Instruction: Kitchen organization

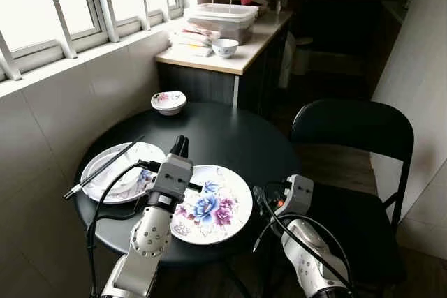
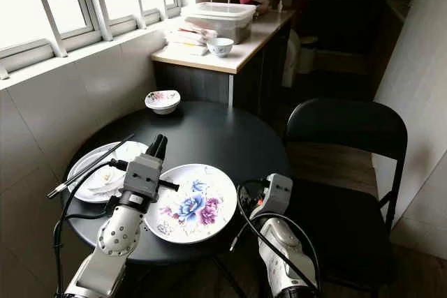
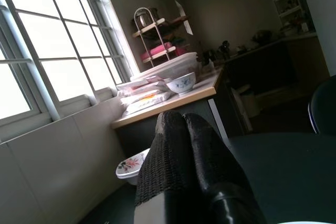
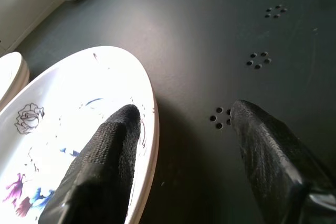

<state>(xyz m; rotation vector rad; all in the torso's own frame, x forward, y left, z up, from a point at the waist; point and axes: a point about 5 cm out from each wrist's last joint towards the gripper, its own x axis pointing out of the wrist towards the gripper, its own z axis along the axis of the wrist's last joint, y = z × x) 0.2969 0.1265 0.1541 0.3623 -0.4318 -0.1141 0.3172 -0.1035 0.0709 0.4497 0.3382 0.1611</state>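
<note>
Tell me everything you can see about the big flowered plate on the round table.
The flowered plate is round, white and glossy, like glazed ceramic, painted with blue, purple and pink blossoms. It lies flat near the front edge of the black round table, right of a second white plate that carries chopsticks. The left tool hovers shut over its left rim. The right tool is open, one finger above the plate's right rim.

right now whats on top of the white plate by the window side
A pair of dark chopsticks lies across the white plate, with crumpled white stuff beneath them. The left pincer covers the plate's right edge.

Chopsticks (image 1: pixel 105 167) lie across plate (image 1: pixel 94 172), left of platter (image 1: pixel 234 214).
</note>
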